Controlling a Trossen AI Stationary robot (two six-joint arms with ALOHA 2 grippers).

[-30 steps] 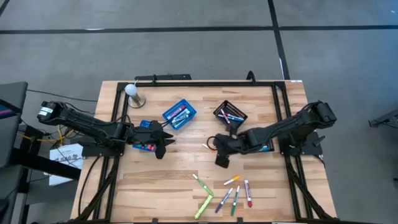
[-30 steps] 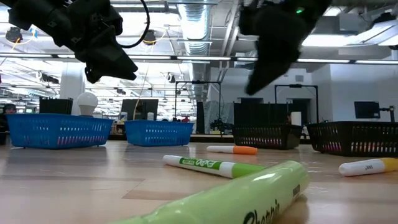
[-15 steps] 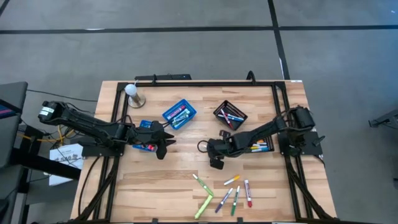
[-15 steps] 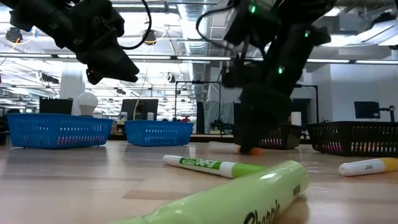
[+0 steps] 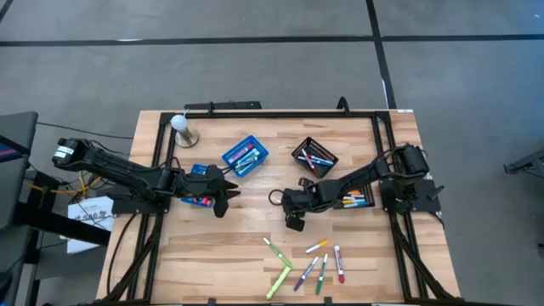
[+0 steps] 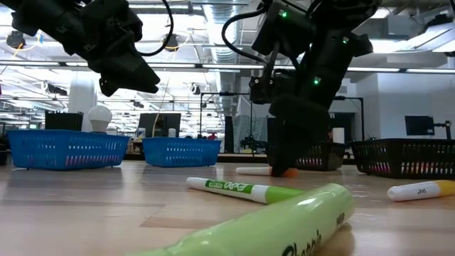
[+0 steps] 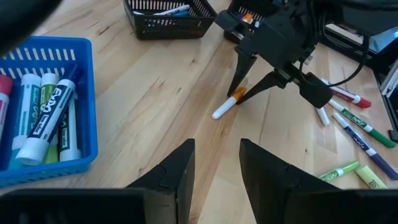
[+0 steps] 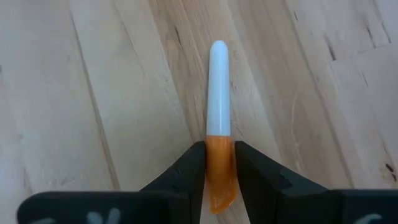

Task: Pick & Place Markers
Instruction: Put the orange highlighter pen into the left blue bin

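Reaching down to the middle of the table, my right gripper stood over a white marker with an orange cap that lay flat on the wood, and my two fingers straddled the orange cap, one on each side, touching or nearly touching it. The marker had not left the table. My left gripper hovered above the table near the left edge, its fingers spread and holding nothing. Just beside it sat a blue basket with several markers inside, and a second blue basket lay farther back. A black mesh basket behind my right arm also held markers. Toward the front edge a loose group of markers lay scattered, green, purple, red and orange-capped ones among them.
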